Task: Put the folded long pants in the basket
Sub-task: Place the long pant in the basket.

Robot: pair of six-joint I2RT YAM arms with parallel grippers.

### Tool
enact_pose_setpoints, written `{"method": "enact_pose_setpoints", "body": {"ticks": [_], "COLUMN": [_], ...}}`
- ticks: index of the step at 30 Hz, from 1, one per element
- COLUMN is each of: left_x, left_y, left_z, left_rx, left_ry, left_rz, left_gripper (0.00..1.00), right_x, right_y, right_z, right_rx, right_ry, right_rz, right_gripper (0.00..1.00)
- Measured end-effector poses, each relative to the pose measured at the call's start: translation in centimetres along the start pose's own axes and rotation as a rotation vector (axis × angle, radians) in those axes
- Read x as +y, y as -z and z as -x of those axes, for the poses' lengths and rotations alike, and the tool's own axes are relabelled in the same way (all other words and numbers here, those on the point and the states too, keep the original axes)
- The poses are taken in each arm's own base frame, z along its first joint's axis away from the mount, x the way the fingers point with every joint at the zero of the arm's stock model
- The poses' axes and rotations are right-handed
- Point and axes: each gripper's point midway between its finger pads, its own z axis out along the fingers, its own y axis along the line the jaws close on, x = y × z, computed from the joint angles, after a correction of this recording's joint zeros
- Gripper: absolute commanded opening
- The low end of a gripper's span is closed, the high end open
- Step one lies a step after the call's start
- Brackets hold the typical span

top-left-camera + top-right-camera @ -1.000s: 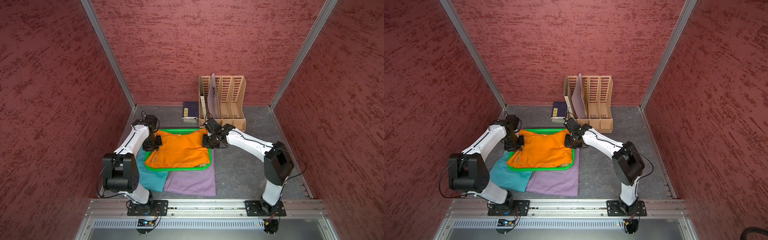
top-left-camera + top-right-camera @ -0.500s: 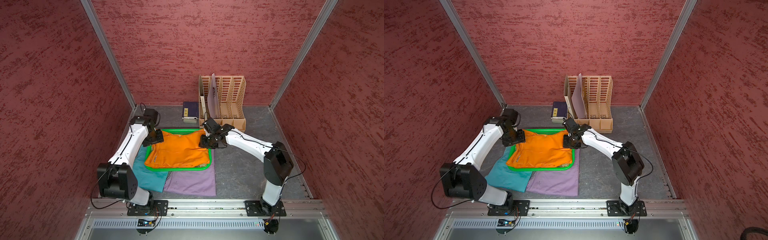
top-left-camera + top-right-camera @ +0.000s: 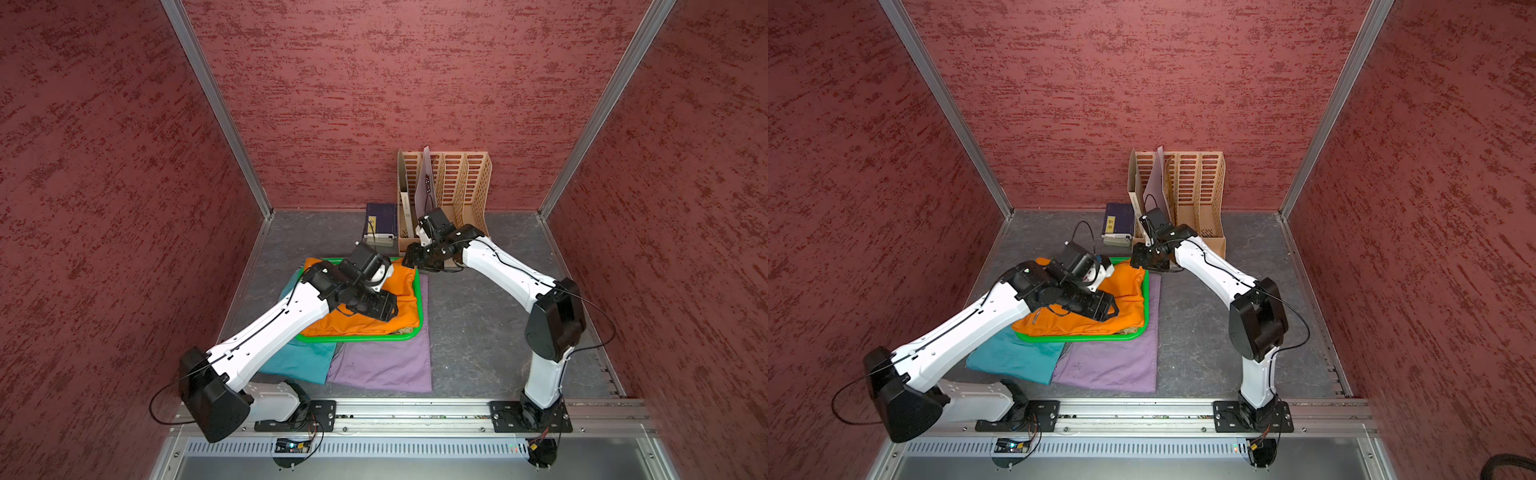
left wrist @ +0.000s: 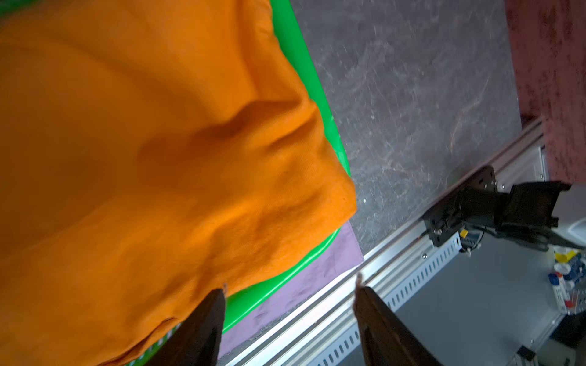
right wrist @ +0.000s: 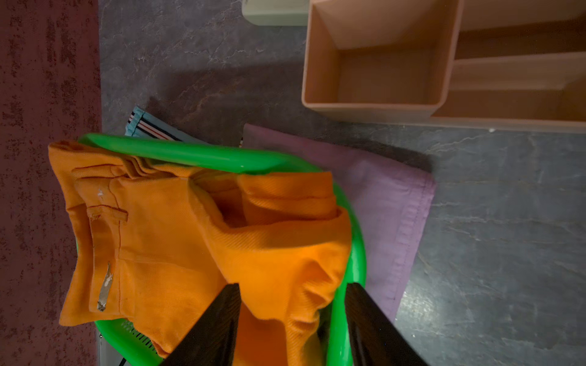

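The orange pants point(image 3: 402, 286) sat in the basket point(image 3: 419, 301), waistband corner flopped over the rim. The left gripper point(image 4: 289, 288) and right gripper point(image 5: 292, 285) both had fingers spread, holding nothing. Best bet was lifting straight up without snagging cloth; the lilac pants point(image 3: 382, 365) lay partly under the basket.

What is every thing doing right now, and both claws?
Orange folded cloth pants: in basket, edges draped over rim.
Bright green plastic basket: sitting on two pants.
Lilac folded cloth pants: flat, partly under basket.
Teal folded cloth pants: flat, partly under basket.
Left claw: open, empty.
Right claw: open, over basket corner.
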Motion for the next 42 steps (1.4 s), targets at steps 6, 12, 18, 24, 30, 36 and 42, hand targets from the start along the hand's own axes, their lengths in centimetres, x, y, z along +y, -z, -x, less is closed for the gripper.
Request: {"method": "enact_pose_setpoints", "body": {"ticks": [6,12,18,24,30,36,42], "left_x": [-2.6,-3.5,-2.5,-2.1,-1.8,-1.4,-1.6], "left_y": [-1.8,-5.0,-6.5,-6.7,-7.8,-8.5,-7.0], "left_z": [-0.2,-0.1,0.1,0.5,0.8,0.9,1.3], "left_rx": [-0.01,0.037,0.054,0.036,0.041,0.038,-0.005], "left_ry": [-0.088,-0.164,-0.178,-0.18,-0.183,-0.199,-0.221], "left_rz": [-0.059,-0.015,0.046,0.074,0.1,0.149,0.146], "left_gripper": [0.71,0.69,0.62,0.56,0.45,0.03,0.0], "right_x": [-1.0,-0.8,-0.9,-1.0,-1.0,-0.8,-0.7], "right_y": [-2.3,-2.3,-2.3,-2.5,-2.7,-2.7,-2.7], "right_z": [0.2,0.8,0.7,0.6,0.5,0.4,0.7], "right_rx": [0.042,0.044,0.049,0.057,0.066,0.069,0.061], "right_ry": [0.005,0.025,0.032,0.038,0.038,0.041,0.044], "right_rz": [-0.028,-0.028,-0.028,-0.026,-0.018,-0.01,-0.002], "right_gripper": [0.55,0.44,0.35,0.23,0.15,0.05,0.0]}}
